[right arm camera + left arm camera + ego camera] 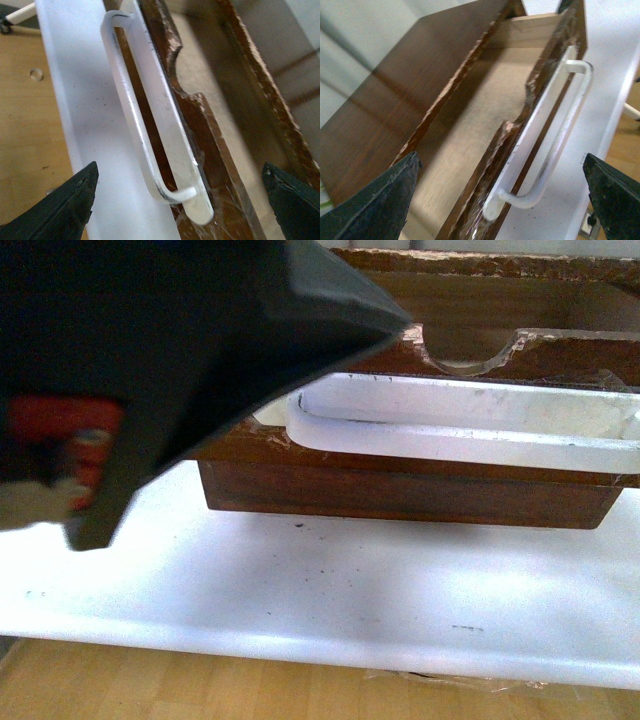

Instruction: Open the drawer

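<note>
**Drawer stage, near to far.** Nearest, a pale wooden floor (pixel 200 685) shows below the white bench (pixel 300 590). Above the bench, the left hand (pixel 500 159) and the right hand (pixel 179 167) each hang with fingers spread wide apart, gripping nothing. In both wrist views the handle lies untouched in the gap between the fingers. Beyond, on the far part of the bench, the drawer (pixel 570 358) stands pulled out of its dark cabinet (pixel 395 100). Its long white handle (pixel 470 430) faces forward, a semicircular notch (pixel 470 355) cuts the top edge, and the pale wood interior (pixel 485 110) is exposed.
</note>
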Action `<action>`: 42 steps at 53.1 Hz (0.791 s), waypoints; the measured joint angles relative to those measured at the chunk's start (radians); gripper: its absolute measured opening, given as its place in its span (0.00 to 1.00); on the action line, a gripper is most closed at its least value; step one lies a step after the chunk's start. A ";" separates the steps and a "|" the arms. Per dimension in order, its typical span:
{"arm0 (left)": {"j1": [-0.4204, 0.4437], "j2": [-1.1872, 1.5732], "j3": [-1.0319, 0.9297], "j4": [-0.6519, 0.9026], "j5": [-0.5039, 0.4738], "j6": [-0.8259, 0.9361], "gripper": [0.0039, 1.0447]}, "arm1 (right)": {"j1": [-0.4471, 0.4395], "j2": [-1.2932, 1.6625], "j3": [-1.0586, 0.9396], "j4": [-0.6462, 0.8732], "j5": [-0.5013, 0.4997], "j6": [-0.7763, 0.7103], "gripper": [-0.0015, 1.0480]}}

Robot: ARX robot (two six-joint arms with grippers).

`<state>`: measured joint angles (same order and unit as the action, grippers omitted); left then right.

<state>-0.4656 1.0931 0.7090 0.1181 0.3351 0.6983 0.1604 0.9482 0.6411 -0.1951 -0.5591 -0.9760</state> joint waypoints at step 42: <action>0.075 -0.865 -0.696 -0.068 -0.763 -0.780 0.94 | -0.533 -0.691 -0.599 0.290 -0.166 0.740 0.91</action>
<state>-0.3904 0.2279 0.0132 0.0505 -0.4278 -0.0814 -0.3725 0.2569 0.0425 0.0948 -0.7246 -0.2356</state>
